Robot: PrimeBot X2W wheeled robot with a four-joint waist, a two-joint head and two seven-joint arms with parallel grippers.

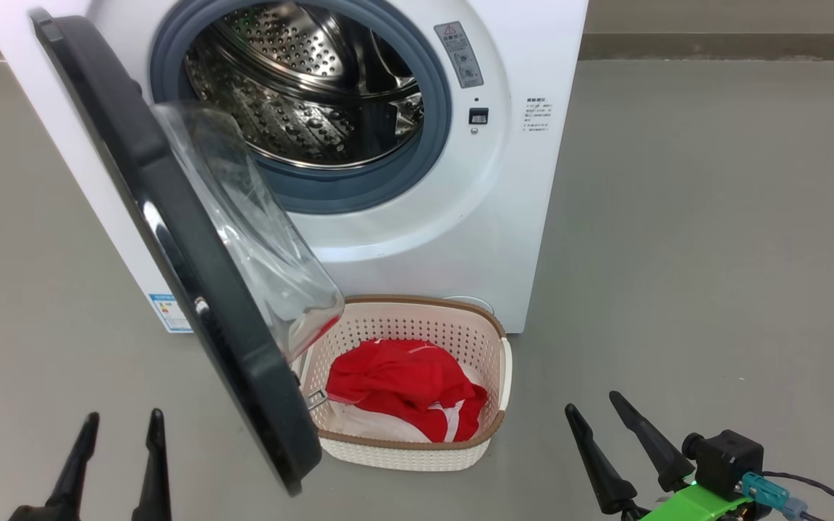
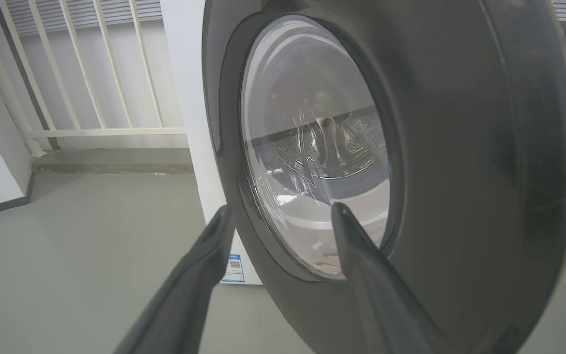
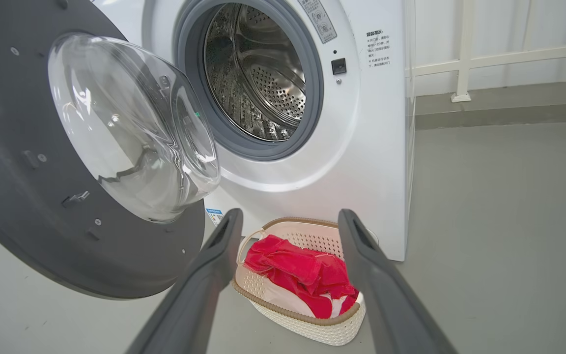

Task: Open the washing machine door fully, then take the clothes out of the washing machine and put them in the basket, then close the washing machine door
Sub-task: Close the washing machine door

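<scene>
Hanging low at near left: left gripper (image 1: 124, 416), fingers spread apart, gripping nothing, pointing at the outer face of the washing machine door (image 1: 192, 289). Hanging low at near right: right gripper (image 1: 591, 401), fingers likewise spread, gripping nothing. Lying just beyond, heaped in the basket (image 1: 417, 456) on the floor: the clothes (image 1: 402, 380), red with white trim. Standing swung out leftward: door, glass bowl bulging over the basket's left end. Standing close behind the basket: washing machine (image 1: 504, 217), steel drum (image 1: 301, 94) showing.
</scene>
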